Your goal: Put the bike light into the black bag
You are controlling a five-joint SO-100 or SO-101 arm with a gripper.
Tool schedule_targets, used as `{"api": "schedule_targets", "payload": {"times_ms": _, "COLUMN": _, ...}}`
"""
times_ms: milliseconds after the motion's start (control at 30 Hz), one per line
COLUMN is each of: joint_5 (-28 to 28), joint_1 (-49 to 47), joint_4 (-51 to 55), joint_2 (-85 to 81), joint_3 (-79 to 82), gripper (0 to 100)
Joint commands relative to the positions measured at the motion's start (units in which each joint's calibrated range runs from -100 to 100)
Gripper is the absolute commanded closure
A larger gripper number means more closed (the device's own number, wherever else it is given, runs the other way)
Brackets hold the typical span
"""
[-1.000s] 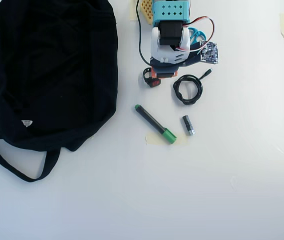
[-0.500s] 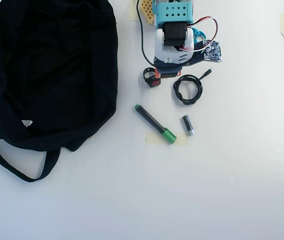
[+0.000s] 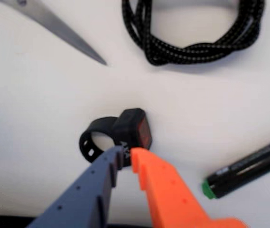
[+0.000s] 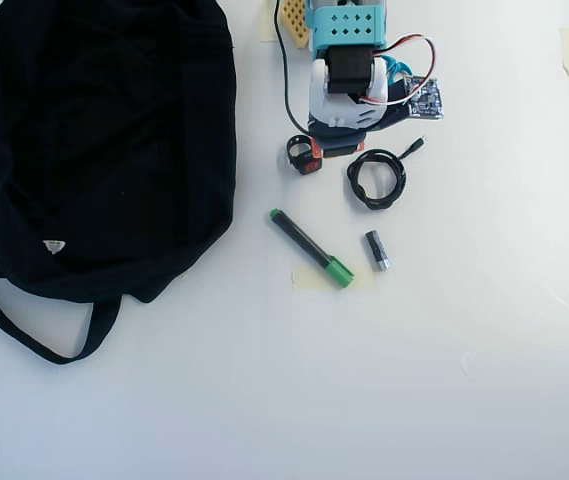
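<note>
The bike light (image 3: 131,129) is a small black block with a red lens and a loop strap, lying on the white table. In the overhead view the bike light (image 4: 304,156) sits just right of the black bag (image 4: 94,150), which lies floppy over the left half with its strap trailing below. My gripper (image 3: 126,153) comes in from the bottom of the wrist view. Its grey-blue finger and orange finger (image 3: 153,180) are nearly together, and their tips touch the light's near edge without enclosing it. From above, the gripper (image 4: 329,150) sits beside the light, mostly hidden under the arm.
A coiled black cable (image 4: 376,178) lies right of the light. A green-capped marker (image 4: 311,248) and a small grey-black cylinder (image 4: 377,250) lie further down the overhead view. A scissors blade (image 3: 59,26) is close by. A circuit board (image 4: 426,100) sits by the arm.
The arm has moved slightly to the right in the overhead view. The bike light and the other things have not moved.
</note>
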Motion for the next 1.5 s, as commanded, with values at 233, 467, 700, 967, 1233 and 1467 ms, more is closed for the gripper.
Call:
{"api": "schedule_targets", "payload": {"times_ms": 233, "joint_5": 2.4, "joint_1": 1.8, "joint_4": -2.7, "joint_2": -0.5, "joint_3": 1.2, "gripper": 88}}
{"api": "schedule_targets", "payload": {"times_ms": 467, "joint_5": 2.5, "joint_1": 2.1, "joint_4": -2.7, "joint_2": -0.5, "joint_3": 1.3, "gripper": 83}}
{"api": "schedule_targets", "payload": {"times_ms": 700, "joint_5": 2.5, "joint_1": 2.1, "joint_4": -2.7, "joint_2": -0.5, "joint_3": 2.2, "gripper": 76}}
{"api": "schedule_targets", "payload": {"times_ms": 967, "joint_5": 2.5, "joint_1": 2.1, "joint_4": -2.8, "joint_2": -0.4, "joint_3": 2.7, "gripper": 76}}
{"api": "schedule_targets", "payload": {"times_ms": 1233, "joint_5": 2.4, "joint_1": 2.1, "joint_4": -3.0, "joint_2": -0.4, "joint_3": 3.4, "gripper": 76}}
{"api": "schedule_targets", "payload": {"times_ms": 1467, "joint_5": 2.3, "joint_1": 2.2, "joint_4": -3.1, "joint_2": -0.4, "joint_3": 3.4, "gripper": 68}}
